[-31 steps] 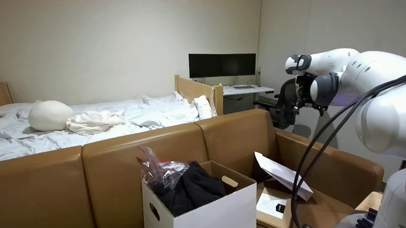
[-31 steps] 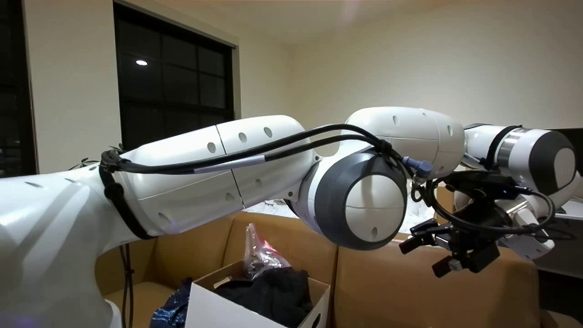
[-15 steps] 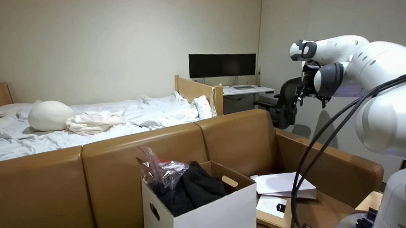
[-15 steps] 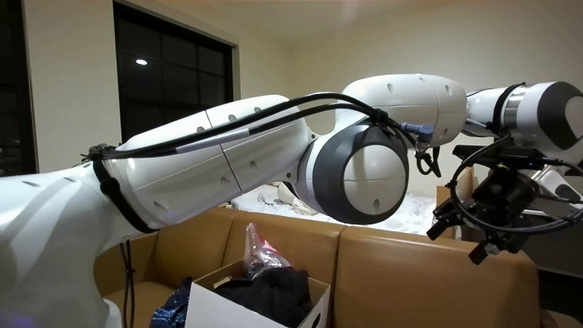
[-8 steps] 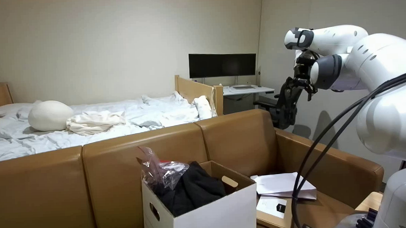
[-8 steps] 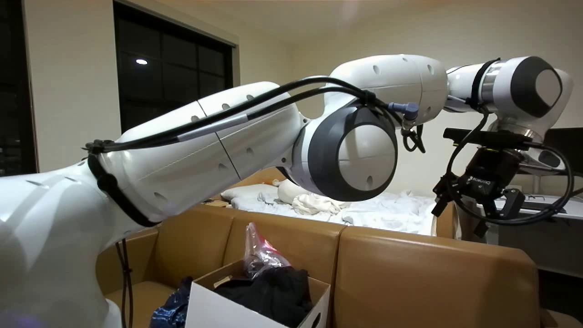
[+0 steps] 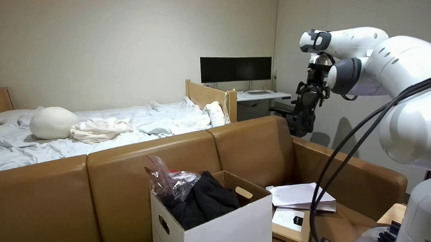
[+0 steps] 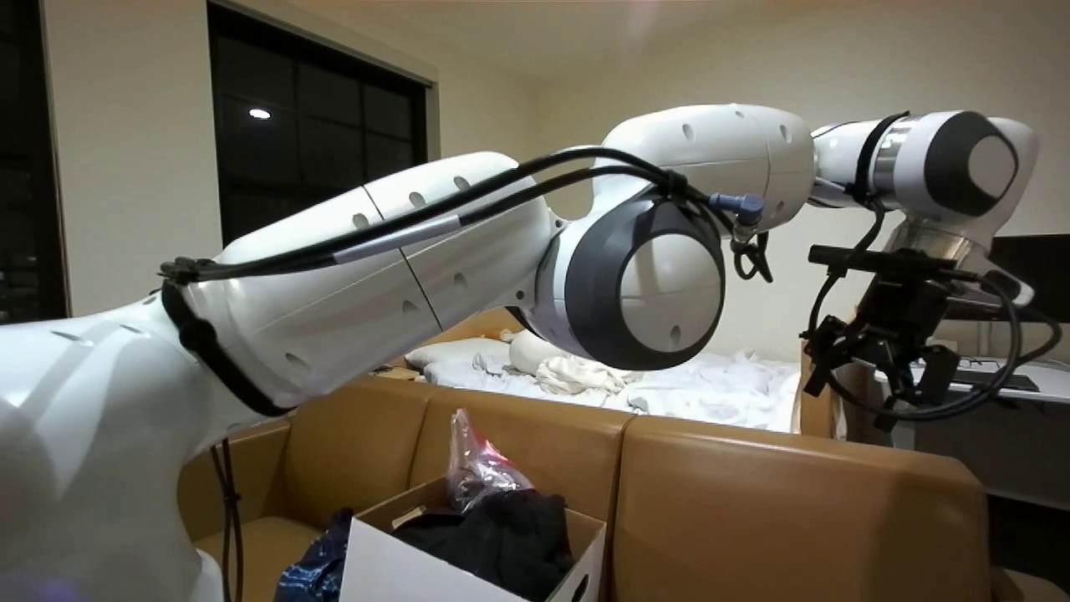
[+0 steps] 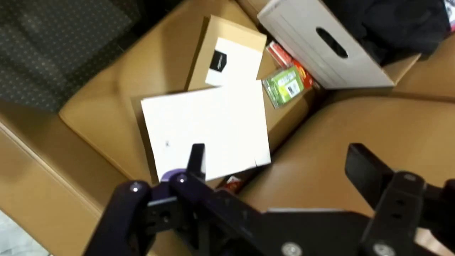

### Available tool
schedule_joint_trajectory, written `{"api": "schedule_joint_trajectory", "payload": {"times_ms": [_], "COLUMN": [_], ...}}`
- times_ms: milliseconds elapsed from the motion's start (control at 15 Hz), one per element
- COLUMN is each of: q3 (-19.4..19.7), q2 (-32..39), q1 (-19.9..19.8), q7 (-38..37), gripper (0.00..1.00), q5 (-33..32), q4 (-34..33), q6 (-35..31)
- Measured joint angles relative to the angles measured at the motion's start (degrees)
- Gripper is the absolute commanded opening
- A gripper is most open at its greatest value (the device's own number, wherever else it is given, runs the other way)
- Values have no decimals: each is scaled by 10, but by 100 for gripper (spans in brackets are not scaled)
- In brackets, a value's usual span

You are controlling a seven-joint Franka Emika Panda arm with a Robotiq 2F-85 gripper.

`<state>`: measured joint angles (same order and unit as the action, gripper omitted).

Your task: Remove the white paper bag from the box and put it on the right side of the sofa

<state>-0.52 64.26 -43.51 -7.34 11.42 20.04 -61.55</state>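
Ok so, looking at the gripper (image 9: 276, 158) hanging high above the sofa (image 7: 148, 156), pointing down, with fingers (image 9: 369, 174) spread wide apart and unclenched

Can see the bag (image 9: 209, 131) out of the box (image 7: 227, 226), lying flat on the sofa seat between the box and the armrest (image 7: 348, 166). Way down below the fingers, well apart from both. In the wrist view, filling the left part of the gap and running out past the finger on that side, with a bit of near edge hidden behind it. Much more over to that side than centred, tbh

Also seeing one side of the bag lapping over the end of a brown carton (image 9: 227, 32) with a white label (image 9: 238, 62). Got a green pack (image 9: 284, 85) just beside the bag too, plus a red pack (image 9: 279, 53) near the box

In both exterior views, can make out black cloth (image 7: 208, 205) and clear plastic wrap (image 7: 167, 181) in the box. In an exterior view, catching blue cloth (image 8: 318, 556) beside the box as well. Beyond the sofa, got a bed (image 7: 209, 96) with a round white thing (image 7: 53, 122) on it, a desk (image 7: 278, 94), a monitor (image 7: 236, 68) and a dark chair (image 7: 304, 120) partly hidden by the gripper
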Motion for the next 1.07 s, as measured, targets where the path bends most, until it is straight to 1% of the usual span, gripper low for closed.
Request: {"api": "schedule_joint_trajectory", "payload": {"times_ms": [133, 533, 800, 933, 1067], "q3": [-3, 8, 11, 19, 32], "q2": [3, 47, 76, 84, 87], "q1": [30, 136, 188, 207, 221], "q7": [-22, -26, -38, -55, -75], "gripper": [100, 100, 100, 100, 100], "q5": [0, -20, -23, -33, -46], "q4": [0, 4, 4, 4, 4], "q6": [-81, -349, -526, -598, -632]}}
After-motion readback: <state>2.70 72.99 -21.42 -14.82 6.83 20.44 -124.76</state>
